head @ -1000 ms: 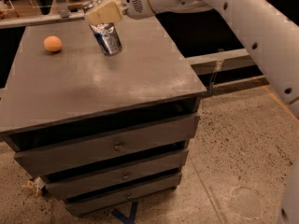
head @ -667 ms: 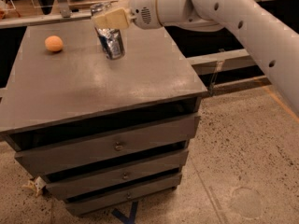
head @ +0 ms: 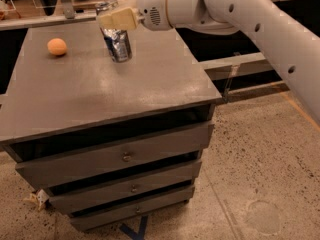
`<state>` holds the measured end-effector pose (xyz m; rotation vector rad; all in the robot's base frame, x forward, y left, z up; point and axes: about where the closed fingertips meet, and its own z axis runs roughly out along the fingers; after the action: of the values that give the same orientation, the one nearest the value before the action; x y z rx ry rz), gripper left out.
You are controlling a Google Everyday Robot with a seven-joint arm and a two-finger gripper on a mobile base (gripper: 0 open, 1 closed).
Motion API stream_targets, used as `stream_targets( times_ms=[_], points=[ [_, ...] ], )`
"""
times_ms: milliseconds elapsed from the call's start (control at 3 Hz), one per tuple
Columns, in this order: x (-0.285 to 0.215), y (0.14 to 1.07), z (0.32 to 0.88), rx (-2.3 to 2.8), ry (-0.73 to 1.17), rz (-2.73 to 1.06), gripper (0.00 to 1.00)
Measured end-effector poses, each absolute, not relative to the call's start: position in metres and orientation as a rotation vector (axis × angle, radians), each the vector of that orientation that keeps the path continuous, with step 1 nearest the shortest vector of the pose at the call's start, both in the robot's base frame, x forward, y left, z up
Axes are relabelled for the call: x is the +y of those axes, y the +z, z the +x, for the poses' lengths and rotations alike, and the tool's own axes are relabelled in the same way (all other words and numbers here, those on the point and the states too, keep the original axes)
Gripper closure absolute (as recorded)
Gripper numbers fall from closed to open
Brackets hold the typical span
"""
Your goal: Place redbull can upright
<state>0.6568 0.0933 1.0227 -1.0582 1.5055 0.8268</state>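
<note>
The redbull can [head: 119,45], slim, shiny silver and blue with a silver top, is held slightly tilted above the back middle of the grey drawer cabinet's top [head: 100,94]. Its base hangs above the surface. My gripper [head: 111,17] comes in from the right on the white arm [head: 240,14] and is shut on the can's upper part. One cream-coloured finger [head: 119,19] lies across the front of the can just below its top. The other finger is hidden behind the can.
An orange ball [head: 57,46] lies on the cabinet top at the back left. The cabinet has three drawers [head: 125,156] below. Dark shelving and a rail [head: 240,64] stand behind and to the right. Speckled floor [head: 260,174] lies to the right.
The wrist has swung round and the can is less tilted, still held above the cabinet top. The orange ball has not moved.
</note>
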Motion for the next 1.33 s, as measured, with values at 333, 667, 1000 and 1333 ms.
stream_targets(
  times_ms=[333,667,1000,1333],
  points=[
    [0.094,1.022,0.659,1.484,0.777,-1.030,1.00],
    [0.096,1.017,0.664,1.455,0.719,-0.983,1.00],
    [0.100,1.007,0.666,1.435,0.720,-0.938,1.00],
    [0.101,0.992,0.664,1.414,0.757,-0.864,1.00]
  ],
)
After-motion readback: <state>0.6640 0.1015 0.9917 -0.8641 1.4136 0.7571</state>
